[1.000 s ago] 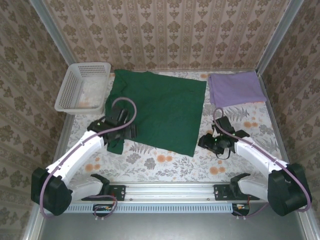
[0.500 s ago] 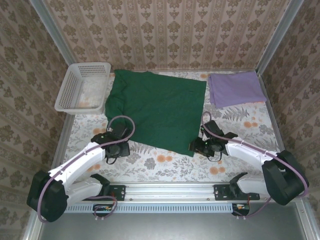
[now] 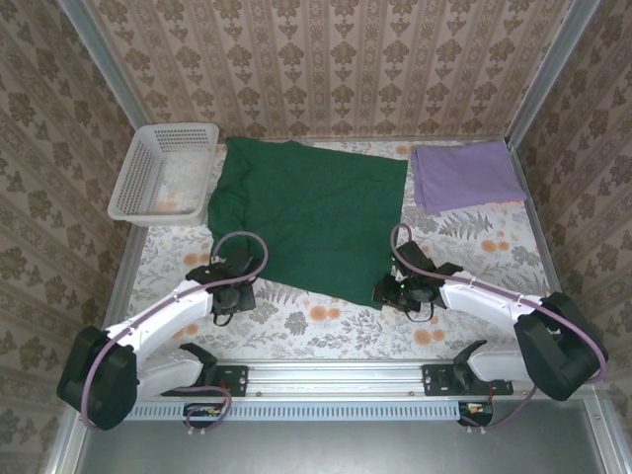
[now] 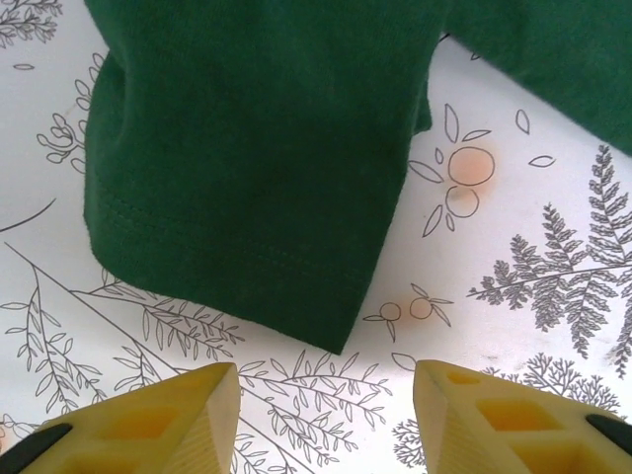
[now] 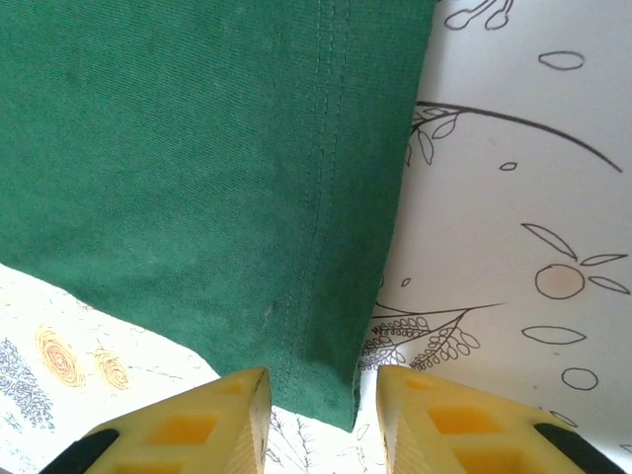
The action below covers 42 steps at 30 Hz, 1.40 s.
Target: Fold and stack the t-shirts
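The dark green t-shirt (image 3: 316, 212) lies spread open across the middle of the table (image 3: 484, 252), collar toward the far left, and it has not yet been folded. The lilac t-shirt (image 3: 464, 176) sits as a flat rectangle at the far right, well apart from it, and the white basket (image 3: 126, 188) stands at the far left. What has changed in the last second is your two arms. The left gripper (image 3: 230, 294) was over the near-left sleeve and has drawn back toward the near edge. The right gripper (image 3: 389, 290) has slid left from open table to the shirt's near-right corner. In the left wrist view the sleeve (image 4: 247, 178) lies flat just beyond the left gripper (image 4: 326, 380), whose fingers are spread wide and touch nothing. In the right wrist view the right gripper (image 5: 323, 385) has a narrower gap, and the stitched hem corner (image 5: 331, 380) sits right between its fingertips, not yet pinched. You look to be past smoothing and lined up for the first fold. The right side seems ready to close, while the left is still short of cloth.
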Motion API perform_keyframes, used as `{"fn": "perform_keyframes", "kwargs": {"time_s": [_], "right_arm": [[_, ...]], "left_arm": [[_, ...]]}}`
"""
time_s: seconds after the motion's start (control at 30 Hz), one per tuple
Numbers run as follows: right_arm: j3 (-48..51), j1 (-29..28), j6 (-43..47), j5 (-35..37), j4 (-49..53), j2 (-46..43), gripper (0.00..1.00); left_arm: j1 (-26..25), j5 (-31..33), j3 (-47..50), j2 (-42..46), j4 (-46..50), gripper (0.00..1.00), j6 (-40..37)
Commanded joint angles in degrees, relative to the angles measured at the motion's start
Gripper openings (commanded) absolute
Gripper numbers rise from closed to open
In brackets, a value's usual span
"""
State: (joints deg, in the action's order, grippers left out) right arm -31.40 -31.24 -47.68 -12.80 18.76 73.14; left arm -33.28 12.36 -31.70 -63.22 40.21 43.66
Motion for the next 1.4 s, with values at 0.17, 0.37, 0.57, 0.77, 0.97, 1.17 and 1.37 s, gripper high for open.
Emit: {"fn": "perform_keyframes", "kwargs": {"time_s": [0.17, 0.37, 0.57, 0.77, 0.97, 1.17, 1.37], "right_arm": [[-2.62, -2.35, -0.83, 4.78, 3.09, 2.69, 0.34], [-3.26, -3.56, -0.74, 5.30, 3.13, 4.77, 0.33], [-3.49, -3.74, -0.13, 6.32, 3.42, 6.04, 0.22], [-4.46, -3.74, 1.12, 9.23, 5.44, 5.04, 0.02], [-4.90, -3.79, 1.58, 10.15, 6.50, 4.22, 0.00], [-4.66, -3.66, 1.61, 10.06, 6.38, 4.12, 0.00], [-4.53, -3.56, 1.54, 9.97, 5.85, 3.97, 0.00]], "left_arm": [[1.69, 0.43, 2.46, 1.07, -2.31, 0.55, 1.52], [3.73, -0.98, 3.31, 0.82, -4.70, 0.54, 0.91], [4.27, -0.70, 3.22, 0.20, -5.46, 0.54, 0.48], [4.45, -1.19, 3.58, -1.02, -6.73, 0.53, 0.65], [4.23, -5.08, 3.12, -2.11, -8.65, 0.51, 0.67], [2.67, -3.58, 2.79, -4.38, -7.98, 0.49, 0.27], [0.76, -1.65, 2.55, -6.07, -8.42, 0.41, 0.97]]}}
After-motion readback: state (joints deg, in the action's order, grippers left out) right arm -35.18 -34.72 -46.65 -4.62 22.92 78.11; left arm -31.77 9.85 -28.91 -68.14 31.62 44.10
